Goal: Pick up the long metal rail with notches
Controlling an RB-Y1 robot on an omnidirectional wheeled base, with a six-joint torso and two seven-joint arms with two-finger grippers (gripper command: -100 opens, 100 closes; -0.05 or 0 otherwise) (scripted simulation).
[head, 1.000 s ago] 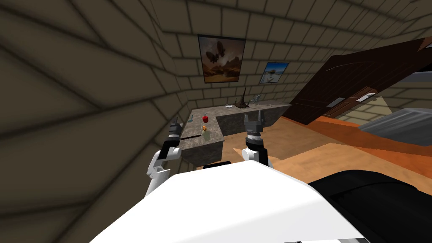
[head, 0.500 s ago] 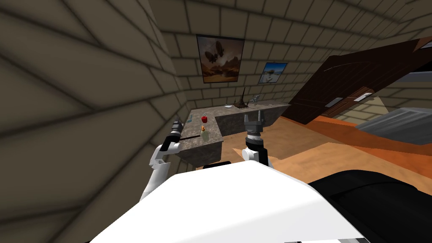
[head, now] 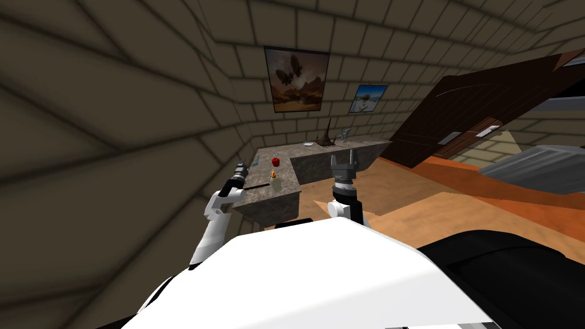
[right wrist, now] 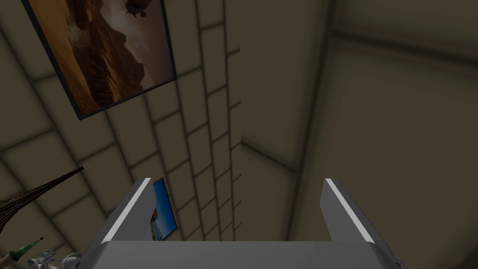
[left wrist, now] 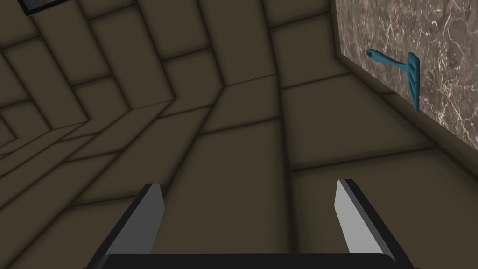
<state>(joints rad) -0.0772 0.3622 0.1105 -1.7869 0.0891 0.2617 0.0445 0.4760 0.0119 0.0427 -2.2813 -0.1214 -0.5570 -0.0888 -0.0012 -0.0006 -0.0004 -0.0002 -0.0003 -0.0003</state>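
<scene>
The long rail (head: 258,185) is a thin dark bar lying on the near end of the marbled counter (head: 264,167), close to its front edge. My left gripper (head: 240,167) hovers just behind the rail's left end, beside the brick wall. In the left wrist view this gripper (left wrist: 249,184) is open with nothing between its fingers, facing the wall and the counter's edge (left wrist: 420,28). My right gripper (head: 344,155) is raised in front of the counter's inner corner. Its wrist view shows the right gripper (right wrist: 236,180) open and empty.
A teal toothed tool (left wrist: 410,77) lies on the counter by the wall. A small bottle (head: 276,181) and a red object (head: 276,161) stand right of the rail. A dark pointed thing (head: 327,137) sits at the back. Wooden floor (head: 400,200) and a dark door (head: 480,114) lie to the right.
My left arm has reached further forward along the wall, carrying its gripper a little up and away over the counter's near end. The right arm has kept still.
</scene>
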